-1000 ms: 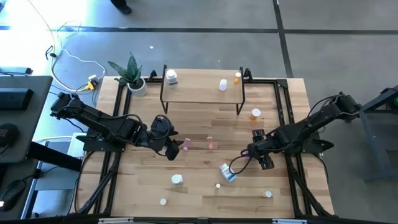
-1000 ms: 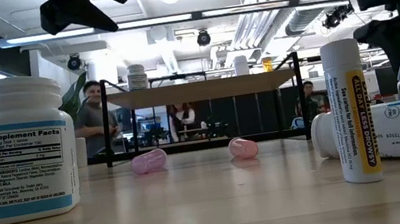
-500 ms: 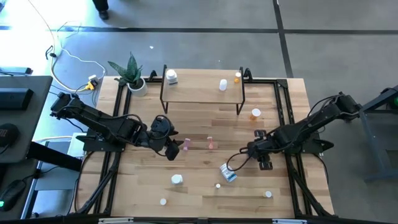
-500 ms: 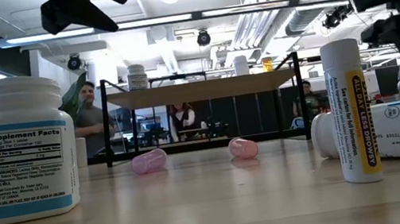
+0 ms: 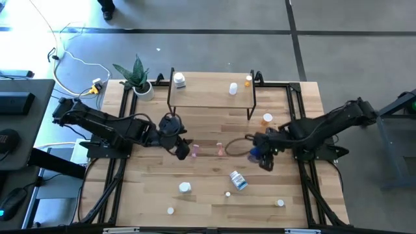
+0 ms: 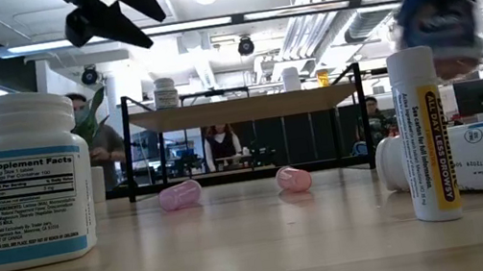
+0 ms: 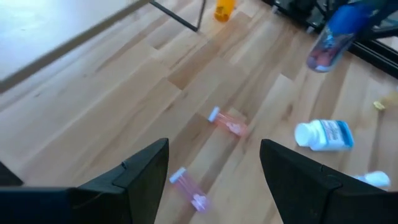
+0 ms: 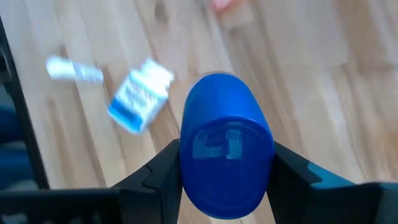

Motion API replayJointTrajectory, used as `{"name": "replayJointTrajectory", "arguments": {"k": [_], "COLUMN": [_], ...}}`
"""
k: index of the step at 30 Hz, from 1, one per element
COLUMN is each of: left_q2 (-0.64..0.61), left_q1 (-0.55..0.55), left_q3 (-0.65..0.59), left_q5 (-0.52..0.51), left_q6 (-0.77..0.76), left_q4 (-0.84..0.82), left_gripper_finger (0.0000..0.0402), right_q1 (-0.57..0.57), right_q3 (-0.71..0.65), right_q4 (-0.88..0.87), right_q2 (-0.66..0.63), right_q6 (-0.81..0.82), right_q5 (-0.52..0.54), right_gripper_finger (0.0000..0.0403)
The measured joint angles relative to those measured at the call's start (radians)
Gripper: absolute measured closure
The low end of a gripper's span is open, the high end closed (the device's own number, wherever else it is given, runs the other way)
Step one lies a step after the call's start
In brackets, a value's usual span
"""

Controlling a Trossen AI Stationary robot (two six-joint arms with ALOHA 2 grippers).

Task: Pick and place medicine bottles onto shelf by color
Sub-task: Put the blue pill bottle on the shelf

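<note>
Across the middle of the wooden surface [image 5: 208,195] things have shifted in the last second: the right arm, which was low beside the lying white bottle with the blue label [image 5: 238,180], has lifted and swung inward, and the right tool [image 5: 260,152] now carries the squat blue bottle [image 8: 226,145] well clear of the wood. From the right wrist the two dark fingers sit clamped on either side of that blue bottle, its cap end facing the camera; the low view shows it as a blur up above the tall yellow-labelled vial [image 6: 424,134]. I take that to mean the pick is done and the carry toward the shelf [image 5: 211,95] has begun. The shelf stands at the far side, with a white bottle [image 5: 179,80], a white vial [image 5: 233,88] and a small orange-capped vial [image 5: 248,80] already on it, so the blue one has a fair stretch to travel. The left tool [image 5: 182,150] hangs with its fingers spread apart and holding nothing, just beside the two pink vials [image 7: 227,122] lying flat near the centre, seemingly lined up for one of them. Other white bottles are scattered along the near edge.
</note>
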Motion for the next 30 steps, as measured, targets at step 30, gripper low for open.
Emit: {"name": "replayJointTrajectory", "arguments": {"k": [30], "left_q2": [0.0], "left_q1": [0.158], "left_q3": [0.0], "left_q5": [0.075], "left_q6": [0.191], "left_q4": [0.0], "left_gripper_finger": [0.0158], "right_q1": [-0.524], "right_q3": [0.59], "right_q4": [-0.31], "right_q2": [0.266], "right_q6": [-0.446], "right_q5": [0.023], "right_gripper_finger": [0.0233]}}
